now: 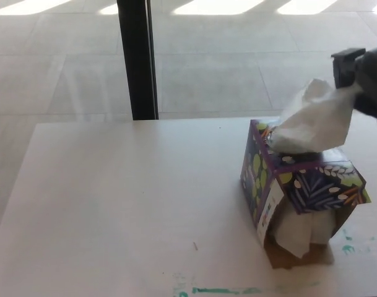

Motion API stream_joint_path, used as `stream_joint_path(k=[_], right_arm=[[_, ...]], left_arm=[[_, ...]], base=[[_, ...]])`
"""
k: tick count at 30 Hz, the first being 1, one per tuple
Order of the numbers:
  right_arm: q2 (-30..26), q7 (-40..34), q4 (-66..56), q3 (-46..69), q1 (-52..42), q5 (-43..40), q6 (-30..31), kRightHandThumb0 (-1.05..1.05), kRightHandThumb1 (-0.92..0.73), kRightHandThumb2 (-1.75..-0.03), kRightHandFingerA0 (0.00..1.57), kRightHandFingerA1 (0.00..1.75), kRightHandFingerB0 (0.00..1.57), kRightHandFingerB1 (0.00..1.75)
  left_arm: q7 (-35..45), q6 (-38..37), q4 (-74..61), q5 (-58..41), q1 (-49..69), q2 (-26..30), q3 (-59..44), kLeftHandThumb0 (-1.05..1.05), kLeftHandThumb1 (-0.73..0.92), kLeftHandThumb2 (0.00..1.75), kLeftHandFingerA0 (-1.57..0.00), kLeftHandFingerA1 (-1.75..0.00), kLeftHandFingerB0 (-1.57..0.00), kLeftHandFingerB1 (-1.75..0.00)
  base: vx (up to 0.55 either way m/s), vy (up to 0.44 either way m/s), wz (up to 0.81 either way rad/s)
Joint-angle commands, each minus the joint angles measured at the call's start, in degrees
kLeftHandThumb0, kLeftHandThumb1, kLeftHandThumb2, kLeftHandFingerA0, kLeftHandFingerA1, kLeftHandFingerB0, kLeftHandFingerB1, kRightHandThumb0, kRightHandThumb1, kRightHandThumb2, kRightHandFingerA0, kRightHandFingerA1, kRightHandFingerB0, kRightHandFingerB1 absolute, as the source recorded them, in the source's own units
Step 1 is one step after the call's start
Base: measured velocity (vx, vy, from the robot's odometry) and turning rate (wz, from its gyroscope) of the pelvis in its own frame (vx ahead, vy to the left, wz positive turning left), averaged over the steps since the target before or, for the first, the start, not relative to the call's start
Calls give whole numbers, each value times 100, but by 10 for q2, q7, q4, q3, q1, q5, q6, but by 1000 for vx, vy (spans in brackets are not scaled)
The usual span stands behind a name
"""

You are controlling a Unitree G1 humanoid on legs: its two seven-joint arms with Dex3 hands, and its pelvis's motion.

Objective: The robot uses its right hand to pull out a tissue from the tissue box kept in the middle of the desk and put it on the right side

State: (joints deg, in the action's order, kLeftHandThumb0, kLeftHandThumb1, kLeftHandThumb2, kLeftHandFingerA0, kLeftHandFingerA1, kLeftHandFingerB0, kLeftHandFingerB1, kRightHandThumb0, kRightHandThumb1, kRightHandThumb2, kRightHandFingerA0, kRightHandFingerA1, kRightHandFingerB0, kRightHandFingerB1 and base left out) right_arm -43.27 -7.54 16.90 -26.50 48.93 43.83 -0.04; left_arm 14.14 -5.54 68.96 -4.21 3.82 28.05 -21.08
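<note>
One tissue (315,120) rises from one tissue box (303,189), pinched by right hand (364,77) fingers.

tissue box (299,185): we see purple leaf-patterned cube, upright on surface (126,204), right of centre | tissue (315,124): white, crumpled, stretched up-right from box's top opening, its lower end in it
</note>
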Motion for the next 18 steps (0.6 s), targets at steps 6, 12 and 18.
stream_joint_path(k=[6, 12, 18], right_arm=[[-19, -26, 64, 91, 73, 5, -54, -31, -59, -84, 98, 175, 73, 155], [-31, -88, 142, 143, 127, 7, -51, -32, -58, -88, 98, 175, 78, 147], [-59, -94, 194, 164, 170, 16, -29, -27, -61, -94, 115, 175, 73, 139]], left_arm=[[7, -16, -5, -7, 14, 15, 6, -88, 89, 102, -81, -108, -54, -96], [5, -19, 0, -10, 16, 15, 5, -90, 90, 100, -80, -108, -54, -96], [3, -17, -3, -12, 16, 18, 4, -88, 89, 103, -80, -109, -55, -97]], base=[[0, 0, 0], [0, 0, 0], [0, 0, 0]])
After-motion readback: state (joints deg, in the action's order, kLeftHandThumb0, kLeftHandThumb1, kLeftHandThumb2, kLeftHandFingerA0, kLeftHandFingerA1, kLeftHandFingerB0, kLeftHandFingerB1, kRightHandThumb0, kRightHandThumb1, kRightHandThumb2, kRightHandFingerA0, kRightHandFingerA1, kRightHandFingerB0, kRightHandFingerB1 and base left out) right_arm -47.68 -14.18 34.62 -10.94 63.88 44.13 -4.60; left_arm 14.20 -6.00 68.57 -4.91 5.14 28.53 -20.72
